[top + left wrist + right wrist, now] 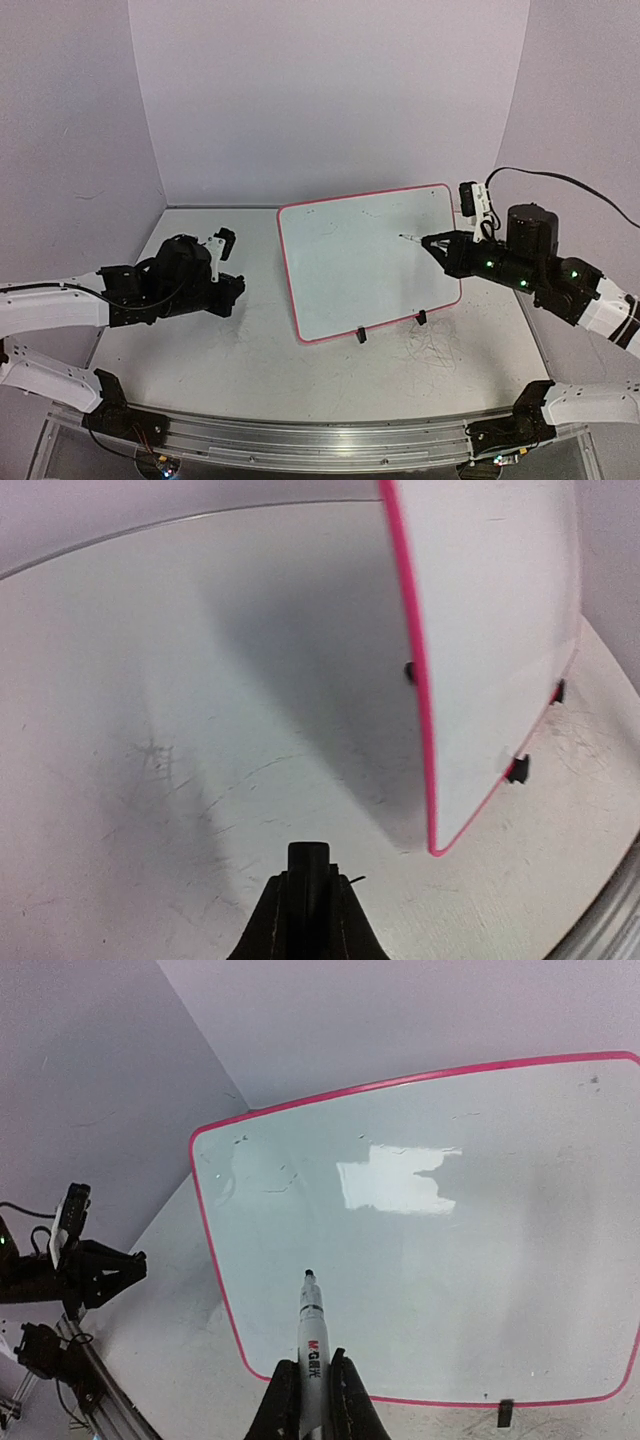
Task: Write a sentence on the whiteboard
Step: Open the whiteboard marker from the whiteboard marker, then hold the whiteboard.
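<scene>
at centre of the top view the whiteboard (350, 270) carries no letters yet; right gripper (310, 1370) jaws pinch a marker (311, 1310) over it, left gripper (308, 852) jaws closed, empty.

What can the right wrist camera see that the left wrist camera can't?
Only the right wrist view: the right pincer shut on a marker, its tip pointing at the whiteboard, whose whole face shows and looks blank. Only the left wrist view: the board seen from its side edge. Both: the left pincer, shut and empty, the scuffed table, and the whiteboard with its pink rim and a black clip on its edge.
</scene>
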Controlling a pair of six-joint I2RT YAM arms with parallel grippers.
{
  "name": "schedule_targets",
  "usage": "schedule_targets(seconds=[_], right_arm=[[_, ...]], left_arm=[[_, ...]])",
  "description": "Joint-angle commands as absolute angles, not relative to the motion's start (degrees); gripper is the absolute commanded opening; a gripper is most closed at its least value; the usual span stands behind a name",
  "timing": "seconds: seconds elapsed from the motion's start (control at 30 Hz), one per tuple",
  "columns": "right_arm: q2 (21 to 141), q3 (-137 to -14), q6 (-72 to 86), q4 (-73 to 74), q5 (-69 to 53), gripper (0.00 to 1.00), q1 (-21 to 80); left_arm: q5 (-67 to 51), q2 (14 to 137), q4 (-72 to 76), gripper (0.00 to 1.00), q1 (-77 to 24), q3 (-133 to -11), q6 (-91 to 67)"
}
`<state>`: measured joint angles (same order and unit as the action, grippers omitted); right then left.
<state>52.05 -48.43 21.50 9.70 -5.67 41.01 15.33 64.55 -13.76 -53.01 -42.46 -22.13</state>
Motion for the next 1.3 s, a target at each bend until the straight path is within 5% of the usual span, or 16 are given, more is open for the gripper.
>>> schedule_targets(seconds=[0.0,0.93,1.27], right_arm=[[49.58,-51.53,20.09,10.28,4.56,0.00,40.86],[45.98,-50.95,14.34,10.02,7.02,0.00,40.90],[46.56,-51.07,14.89,9.91,9.94,0.00,40.92]], left_arm=[[31.20,67.28,-6.84,0.00,-52.82,-37.96,-35.51],[38.00,97.65,2.87,0.02,-53.00,-40.07,-41.92],[37.79,99.04,3.07,0.17,-53.00,-39.48,-42.11]])
